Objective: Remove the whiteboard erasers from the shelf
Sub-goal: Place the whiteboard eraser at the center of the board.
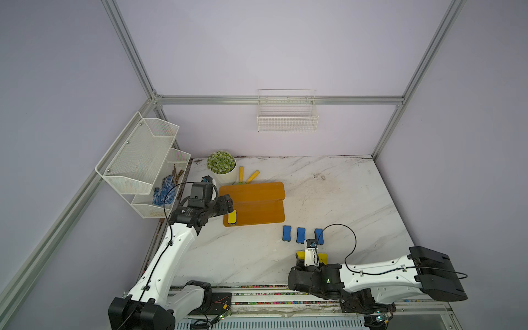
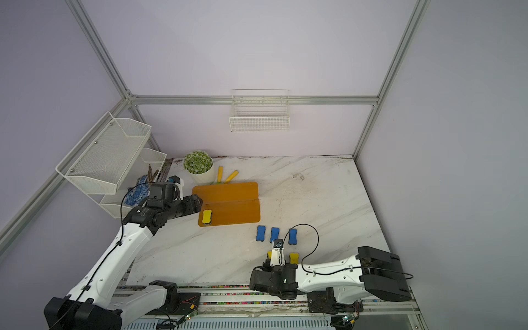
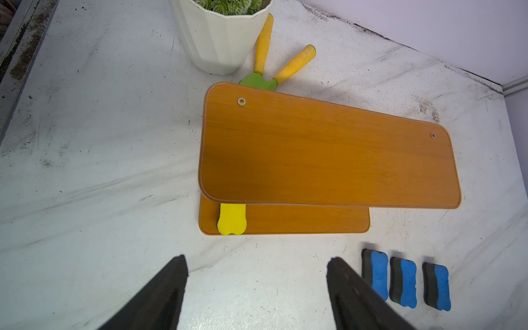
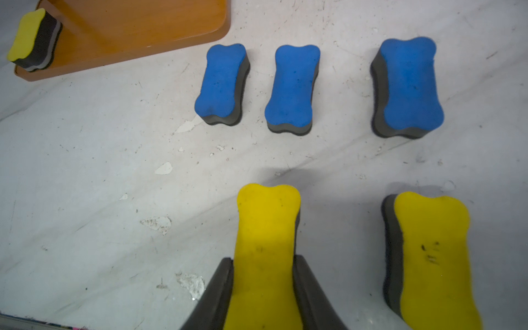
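Bare table (image 1: 243, 257) near shelf (image 1: 257, 213) — pot (image 1: 228, 178) behind.

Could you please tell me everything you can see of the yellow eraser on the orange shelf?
The yellow eraser is a small bone-shaped pad: yellow foam-like top over a grey layer and dark base. It lies flat, yellow side up, on the lower tier of the shelf, at the front corner nearest the left arm. Only the shelf touches it; the open left tool is apart from it.
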`<state>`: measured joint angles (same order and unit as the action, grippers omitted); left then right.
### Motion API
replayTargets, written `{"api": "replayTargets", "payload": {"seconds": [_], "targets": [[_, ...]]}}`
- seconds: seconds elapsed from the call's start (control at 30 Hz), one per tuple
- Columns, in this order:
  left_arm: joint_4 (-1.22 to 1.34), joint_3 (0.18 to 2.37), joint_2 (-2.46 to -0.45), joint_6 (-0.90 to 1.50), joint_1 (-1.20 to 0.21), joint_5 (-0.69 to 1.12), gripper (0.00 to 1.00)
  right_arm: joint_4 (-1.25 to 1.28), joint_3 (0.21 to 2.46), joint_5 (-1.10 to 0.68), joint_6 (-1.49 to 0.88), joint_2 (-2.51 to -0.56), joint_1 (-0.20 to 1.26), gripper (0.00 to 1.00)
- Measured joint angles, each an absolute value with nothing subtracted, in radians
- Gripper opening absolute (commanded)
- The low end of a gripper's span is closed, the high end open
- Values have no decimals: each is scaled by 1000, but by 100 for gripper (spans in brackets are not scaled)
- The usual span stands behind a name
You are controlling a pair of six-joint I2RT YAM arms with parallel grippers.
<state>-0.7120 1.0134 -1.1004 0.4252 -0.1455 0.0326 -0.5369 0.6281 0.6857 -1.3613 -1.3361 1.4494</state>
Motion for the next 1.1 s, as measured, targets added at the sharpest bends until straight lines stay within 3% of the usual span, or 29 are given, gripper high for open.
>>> {"api": "replayTargets", "payload": {"seconds": [0.17,0.5,1.1], "targets": [[-712,1013,-1100,425,-146,27,80,-551,624,685,-1397,-1378,1449,29],[-712,1013,-1100,423,-146,21,81,-553,625,677,-1421,-1425,1449,45],[-712,1013,-1101,421,-150,10,79,-575,659,685,-1349,-1369,1448,52]]}}
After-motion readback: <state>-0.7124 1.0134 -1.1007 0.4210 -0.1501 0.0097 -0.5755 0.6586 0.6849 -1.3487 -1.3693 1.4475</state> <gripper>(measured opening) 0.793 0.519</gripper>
